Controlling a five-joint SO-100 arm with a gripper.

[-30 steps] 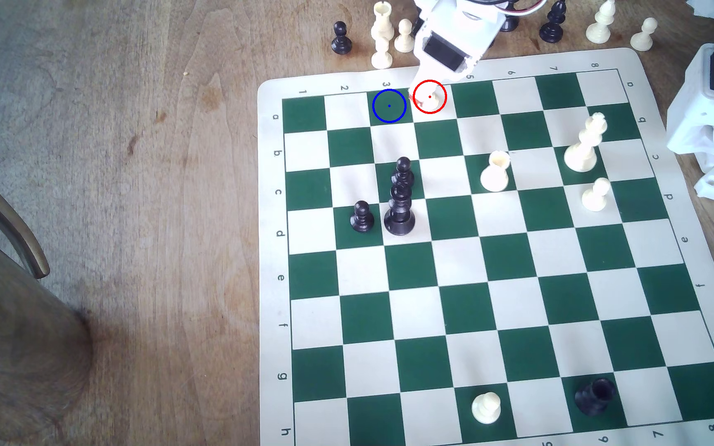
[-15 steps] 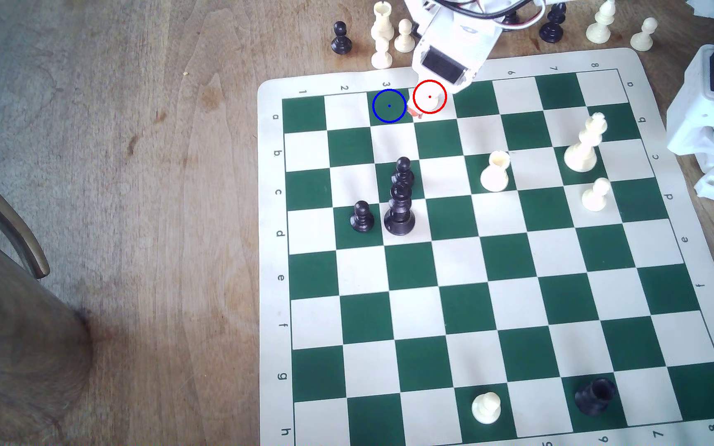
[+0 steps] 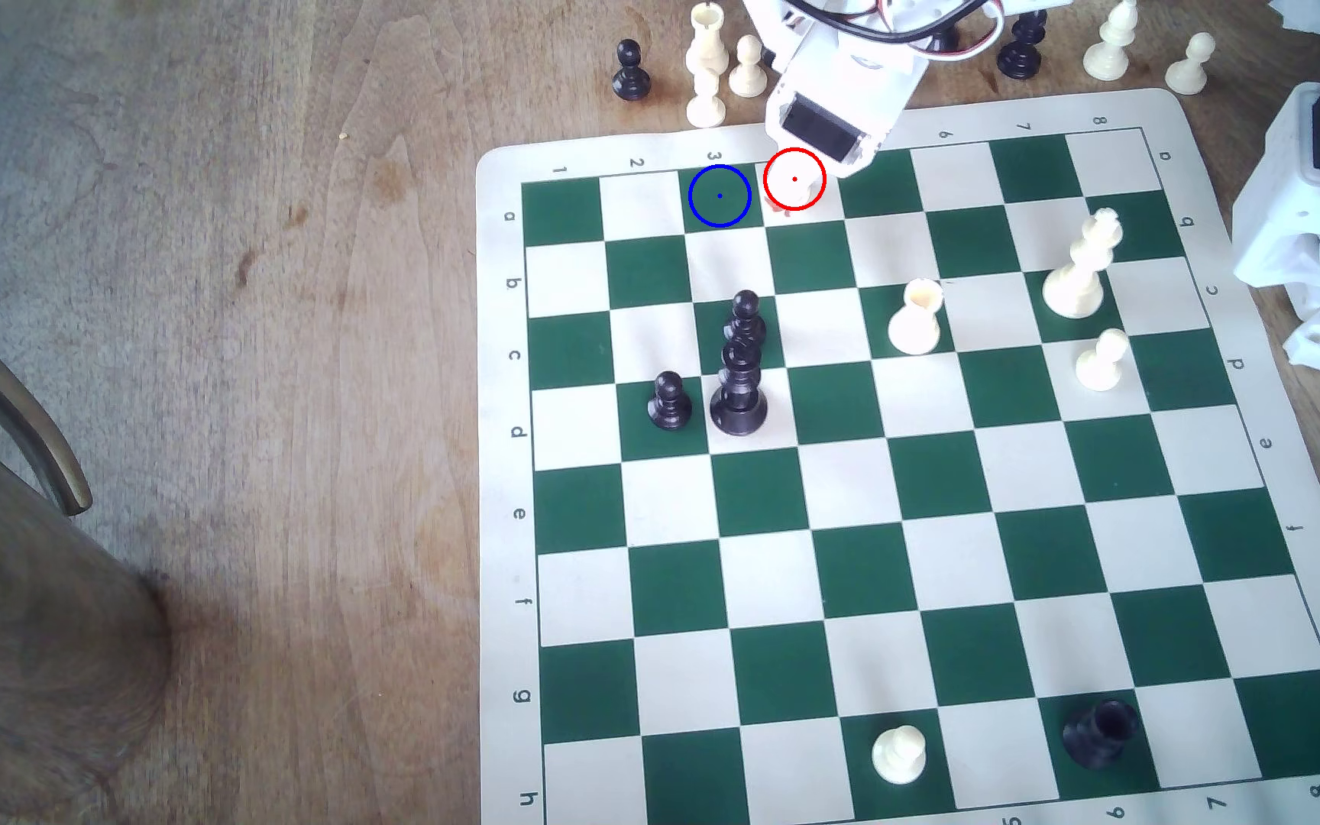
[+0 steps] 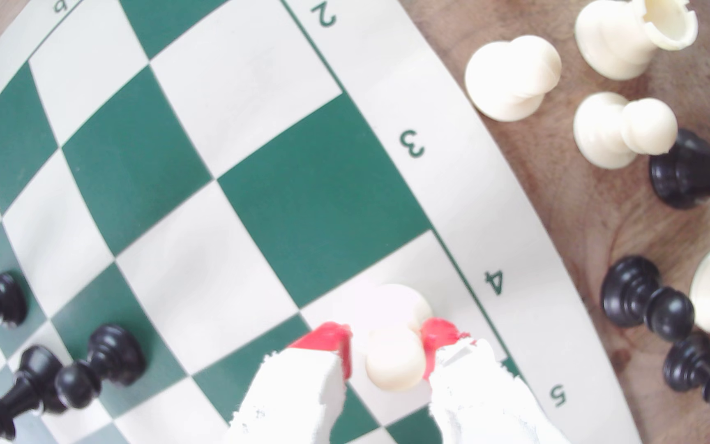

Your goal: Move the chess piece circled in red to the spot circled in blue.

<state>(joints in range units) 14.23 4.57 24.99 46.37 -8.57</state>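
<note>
**Closing on the cream pawn before the short shift to the blue-ringed square**

Gripping is the step judged to be in hand. The gripper (image 4: 387, 350) is seen in the wrist view with its two red-tipped fingers (image 4: 332, 341) set on either side of the cream pawn (image 4: 394, 356), level with its neck and head. The tips look to be touching or very nearly touching the piece, but whether it is already clamped cannot be told; the pawn's base appears to rest on its cream square. In the exterior view the pawn (image 3: 798, 190) sits inside the red ring at the board's far edge, partly covered by the arm.

The blue-ringed square (image 3: 719, 196) is the dark green one just beside it, toward the exterior view's left, and nothing stands on it.

For a good result, the jaws should be closed fully on the narrow neck, below the ball head, so that the piece cannot slip out downward. A straight lift should be made before any sideways travel, since a dragged base could catch on the board (image 3: 911, 508). Only a low lift is judged necessary. The spare pieces on the bench (image 3: 244, 317) beyond the board edge should be kept clear of the arm.
</note>
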